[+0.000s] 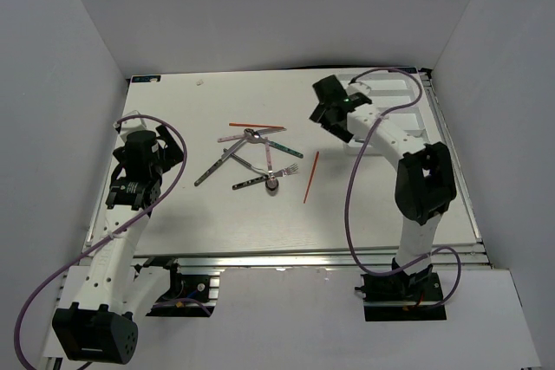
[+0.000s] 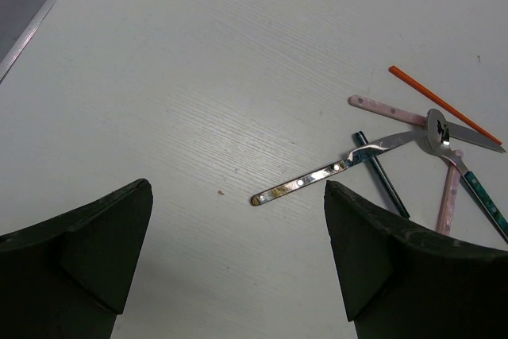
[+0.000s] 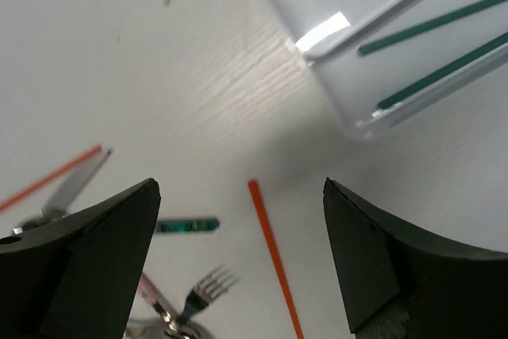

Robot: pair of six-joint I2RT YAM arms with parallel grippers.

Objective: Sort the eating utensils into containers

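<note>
Right tool (image 3: 238, 188) open and empty above the worktop (image 1: 173, 110). A lone orange stick (image 3: 274, 252) lies flat beneath the gap between its fingers, apart from the cutlery heap (image 1: 251, 158) and near the white tray (image 3: 333, 5). The stick is probably light, stiff and low-lying, so pinch it mid-length. Left tool (image 2: 236, 188) open, empty.
</note>
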